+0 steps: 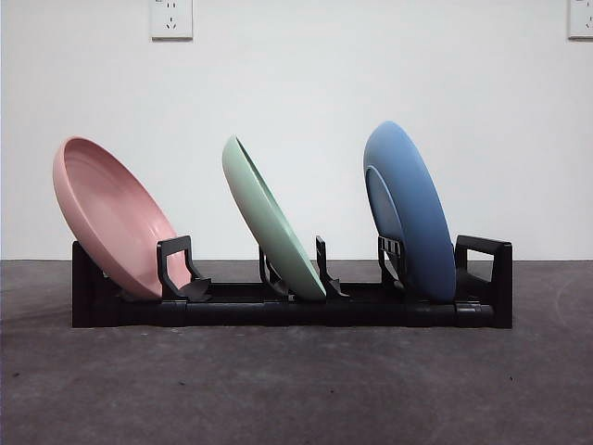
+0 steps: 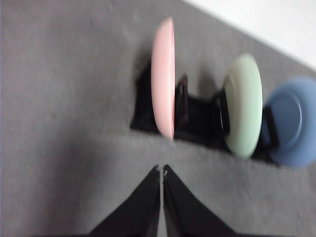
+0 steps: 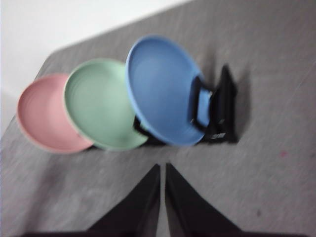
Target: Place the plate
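Note:
A pink plate, a green plate and a blue plate stand leaning in a black rack on the grey table. The left wrist view shows the pink plate edge-on, nearest, then the green plate and the blue plate. The right wrist view shows the blue plate nearest, then the green plate and the pink plate. My left gripper is shut and empty, apart from the rack. My right gripper is shut and empty, also apart from it. Neither gripper shows in the front view.
A white wall with two power sockets stands behind the table. The grey table surface stretches in front of the rack. The rack's end handle rises at the right.

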You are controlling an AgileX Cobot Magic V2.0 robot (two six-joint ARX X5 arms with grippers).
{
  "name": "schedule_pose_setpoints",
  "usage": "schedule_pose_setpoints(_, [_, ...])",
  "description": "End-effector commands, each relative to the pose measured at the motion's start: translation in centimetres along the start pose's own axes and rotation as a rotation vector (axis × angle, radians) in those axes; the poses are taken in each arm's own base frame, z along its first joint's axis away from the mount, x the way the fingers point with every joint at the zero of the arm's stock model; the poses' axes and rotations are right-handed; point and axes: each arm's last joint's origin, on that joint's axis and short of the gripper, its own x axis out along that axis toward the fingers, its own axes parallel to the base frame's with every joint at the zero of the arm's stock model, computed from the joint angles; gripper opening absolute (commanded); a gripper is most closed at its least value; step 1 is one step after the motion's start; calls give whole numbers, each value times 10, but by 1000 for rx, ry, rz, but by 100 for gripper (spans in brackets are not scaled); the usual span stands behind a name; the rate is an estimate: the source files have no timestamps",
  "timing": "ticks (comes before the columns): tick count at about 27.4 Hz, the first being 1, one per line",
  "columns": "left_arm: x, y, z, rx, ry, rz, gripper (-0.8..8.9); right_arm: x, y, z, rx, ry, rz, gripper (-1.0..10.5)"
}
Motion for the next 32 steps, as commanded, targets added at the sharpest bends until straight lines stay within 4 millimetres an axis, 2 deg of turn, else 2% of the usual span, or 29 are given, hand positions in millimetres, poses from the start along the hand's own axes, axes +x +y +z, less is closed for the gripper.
schedule_pose_setpoints(1, [-2,-6,9,41,53,-30,10,1,4,9,-21,40,17,16])
schedule_pose_setpoints(3, [-1,-9,16,42,70,-43,14,5,4,15,-37,67,10,19])
schedule_pose_setpoints(4, [0,-10,19,44,66,-47,61,6,4,17,-58,76,8,55])
schedule_pose_setpoints(6, [0,-11,21,47,54,-51,276,10,4,19,-96,92,10,275])
schedule_pose_setpoints(7, [0,-11,22,49,49,-54,362,13,3,19,-103,105,13,321])
schedule_pose_setpoints(8, [0,-11,22,50,45,-55,376,15,3,19,-103,114,16,321])
schedule_pose_setpoints(12, [0,-11,22,49,45,-55,375,33,3,25,-56,201,51,321])
schedule_pose_setpoints(14, [0,-11,22,49,45,-55,375,51,4,36,-38,265,69,317])
schedule_pose_setpoints(20, [0,-11,22,48,47,-53,375,123,14,85,-70,380,93,317])
schedule_pose_setpoints(23, [0,-11,22,48,47,-53,374,156,22,102,-89,411,115,317])
schedule_pose_setpoints(28, [0,-11,22,49,47,-53,374,201,35,115,-122,450,148,317])
schedule_pose_setpoints(32, [0,-11,22,49,47,-52,374,230,41,113,-141,478,160,317])
